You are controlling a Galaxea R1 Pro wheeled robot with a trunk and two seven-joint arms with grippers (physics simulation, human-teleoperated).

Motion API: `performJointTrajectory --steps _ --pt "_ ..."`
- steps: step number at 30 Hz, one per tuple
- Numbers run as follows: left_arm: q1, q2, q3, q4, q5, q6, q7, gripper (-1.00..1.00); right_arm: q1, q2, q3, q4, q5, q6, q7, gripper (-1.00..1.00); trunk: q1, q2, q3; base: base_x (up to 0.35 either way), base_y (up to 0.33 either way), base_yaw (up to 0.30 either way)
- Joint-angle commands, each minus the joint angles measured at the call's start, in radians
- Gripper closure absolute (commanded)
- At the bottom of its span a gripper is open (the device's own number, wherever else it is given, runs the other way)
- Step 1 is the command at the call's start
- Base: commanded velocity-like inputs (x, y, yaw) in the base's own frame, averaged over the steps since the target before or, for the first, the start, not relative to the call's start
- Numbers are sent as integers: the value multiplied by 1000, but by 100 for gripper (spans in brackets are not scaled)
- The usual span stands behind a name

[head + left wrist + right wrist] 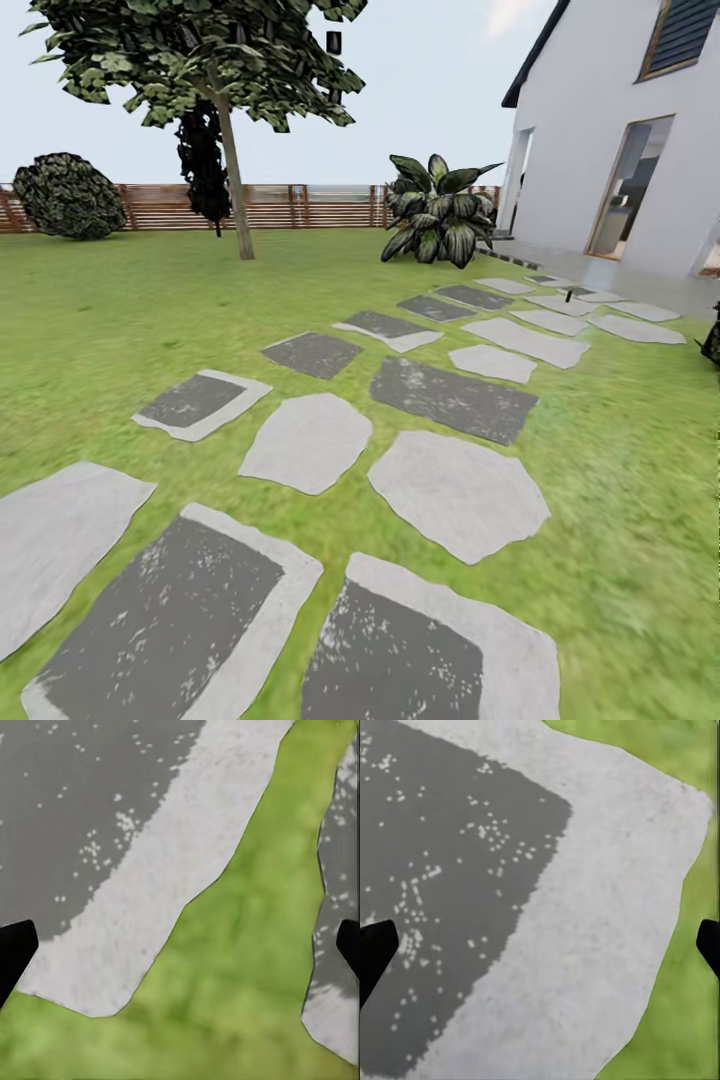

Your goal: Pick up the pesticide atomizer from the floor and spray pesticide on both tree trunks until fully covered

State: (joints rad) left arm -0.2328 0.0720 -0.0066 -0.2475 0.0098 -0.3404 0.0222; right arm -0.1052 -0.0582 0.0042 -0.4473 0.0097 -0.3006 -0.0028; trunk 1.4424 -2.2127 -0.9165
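Nearest, found the left gripper spread wide with nothing between its black fingertips, hanging over the floor: a dark grey slab with a pale border, a strip of grass, then the edge of a second slab. Found the right gripper likewise released and holding nothing, above another dark slab flecked with white and rimmed in pale stone, with grass at its edge.

From the head, looked over two large dark slabs far on the near side of the leafy tree. Followed the stone path, pale and dark slabs by turns, as it climbed away to the right of that tree across the lawn of the garden.

Picked out a tiny dark speck standing on the far slabs, well to the right of the tree and a little nearer than it; too small to tell whether it was the pesticide atomizer.

Noted a broad-leaved plant right of the tree, and a white house farther right still. Saw a round dark bush left of the tree, a dark narrow tree just beside and behind its trunk, and a brown slatted fence behind it.
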Motion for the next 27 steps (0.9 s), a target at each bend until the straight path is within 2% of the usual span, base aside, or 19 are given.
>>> performJointTrajectory --steps 1,22,27 --pt "0 0 -1 1 1 -3 2 -100 -1 0 0 1 1 -3 0 -100 0 0 -1 340 0 -103" --pt "0 0 -1 1 1 -3 2 -100 -1 0 0 1 1 -3 0 -100 0 0 -1 340 0 -10" --pt "0 0 -1 1 1 -3 2 -100 -1 1 0 1 1 -3 0 -100 0 0 -1 340 0 -148"
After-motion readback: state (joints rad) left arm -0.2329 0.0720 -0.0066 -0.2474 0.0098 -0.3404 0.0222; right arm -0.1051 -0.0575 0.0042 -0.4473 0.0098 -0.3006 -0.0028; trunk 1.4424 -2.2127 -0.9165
